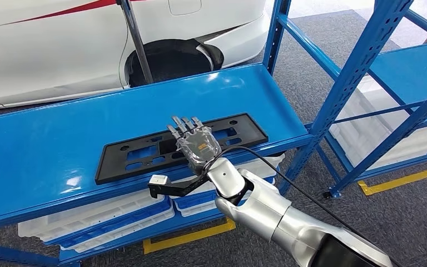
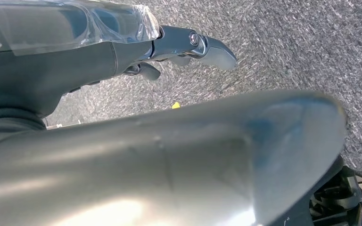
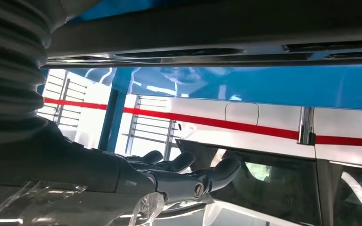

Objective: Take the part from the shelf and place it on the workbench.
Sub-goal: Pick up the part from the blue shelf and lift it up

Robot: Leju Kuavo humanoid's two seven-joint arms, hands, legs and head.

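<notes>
The part is a flat black plate frame (image 1: 123, 160) with cut-outs, lying lengthwise on the blue shelf board (image 1: 44, 139). My right hand (image 1: 196, 142) is stretched out flat over the plate's right-of-middle stretch, fingers apart and pointing toward the car, holding nothing. In the right wrist view the plate (image 3: 217, 28) is a dark band and a gap separates it from my right hand (image 3: 169, 174). My left hand (image 2: 122, 52) hangs over grey carpet with its fingers (image 2: 212, 49) loosely extended and nothing in them.
A white car (image 1: 50, 50) stands right behind the shelf. Blue uprights (image 1: 275, 33) frame the shelf's right end. White trays (image 1: 89, 214) lie on the lower level. A second blue rack (image 1: 411, 72) with white trays stands at the right. Yellow tape (image 1: 400, 179) marks the carpet.
</notes>
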